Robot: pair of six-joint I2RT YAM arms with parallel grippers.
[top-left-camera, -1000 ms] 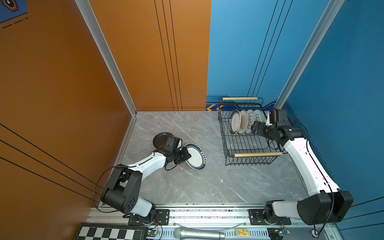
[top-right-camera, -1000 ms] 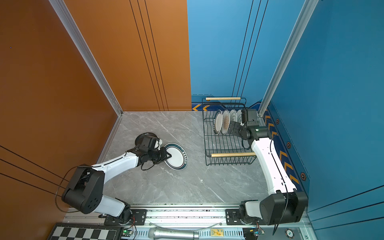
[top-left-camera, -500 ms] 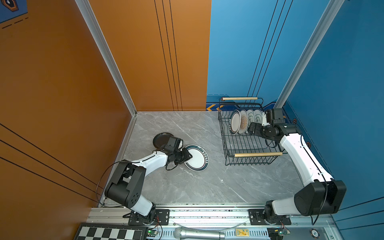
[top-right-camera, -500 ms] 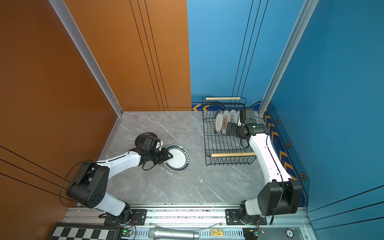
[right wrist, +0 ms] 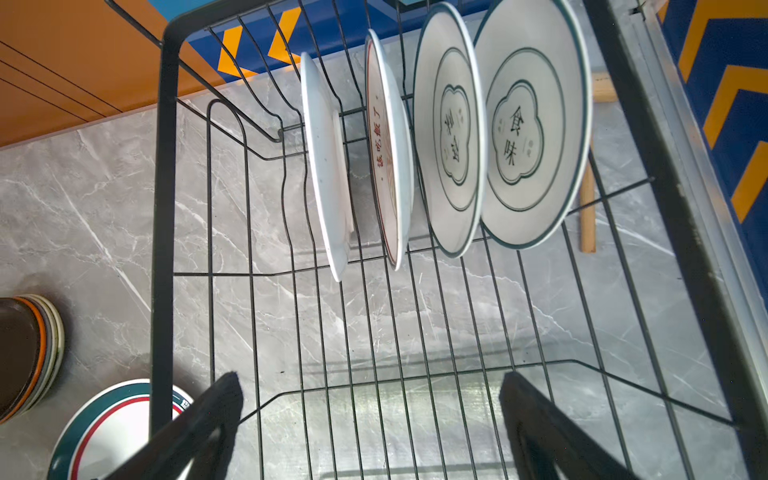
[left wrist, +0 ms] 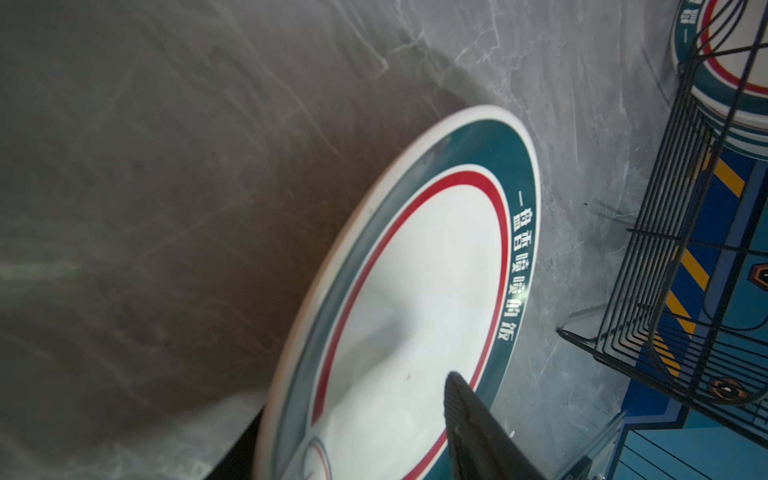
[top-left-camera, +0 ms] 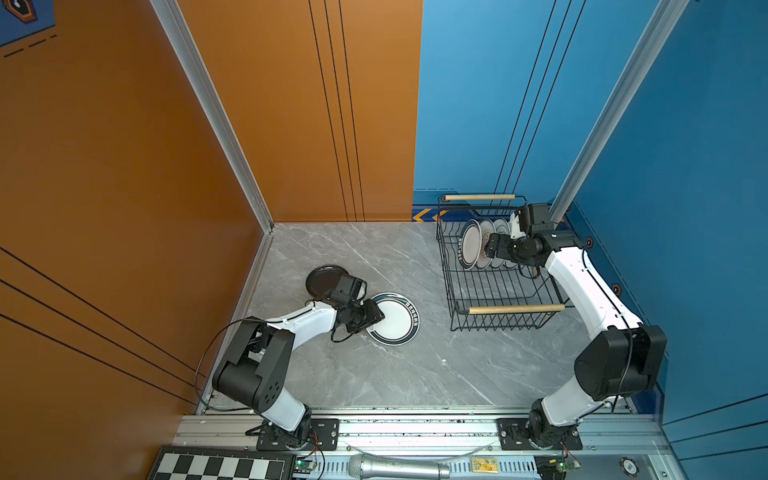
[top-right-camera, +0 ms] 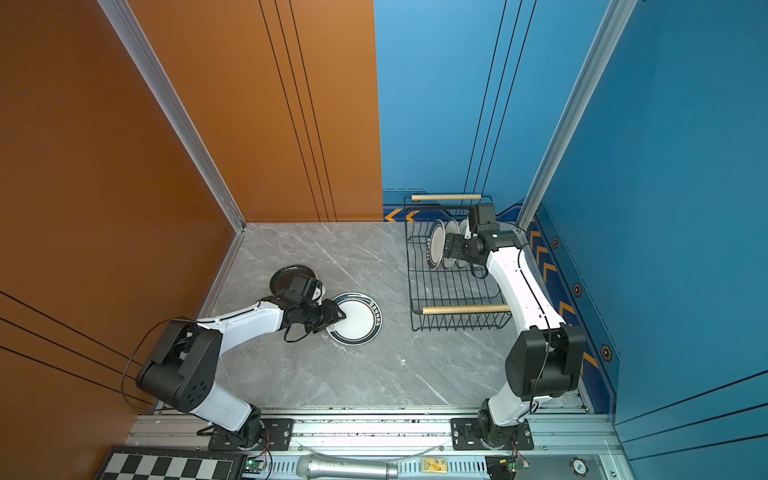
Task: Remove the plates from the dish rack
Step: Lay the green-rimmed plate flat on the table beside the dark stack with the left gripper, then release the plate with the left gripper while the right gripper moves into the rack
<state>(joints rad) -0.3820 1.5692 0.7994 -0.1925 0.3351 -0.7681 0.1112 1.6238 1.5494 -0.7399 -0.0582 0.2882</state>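
Plates number four in the dish rack (top-left-camera: 446, 266): they stand upright on edge, side by side, at its far end. In the right wrist view they read as a plain white plate (right wrist: 328, 166), a red-lettered plate (right wrist: 388, 145) and two green-rimmed plates (right wrist: 451, 133) with printed centres. The rack sits in the far right corner of the grey marble table (top-left-camera: 374, 374), and the near part of the rack holds nothing. One wooden handle (top-left-camera: 515, 308) runs along its near side.

The right gripper (top-left-camera: 490, 247) reaches into the rack from the right, just beside the upright plates. Its jaws are spread wide with only the rack's wires between them (right wrist: 370, 399).

A teal-rimmed plate (top-left-camera: 399, 320) with a red ring and a white centre lies on the table toward the left edge, well apart from the rack. The left gripper (top-left-camera: 376, 316) sits at that plate's left rim. In the left wrist view its jaws are parted, one finger over the plate's white face (left wrist: 415, 270) and the other beyond the rim. Whether either finger touches the plate I cannot tell.

Just beside that plate, nearer the left edge, is a stack of smaller plates (top-left-camera: 324, 279) with a black one on top. Orange and pale rims show beneath it (right wrist: 25, 353).
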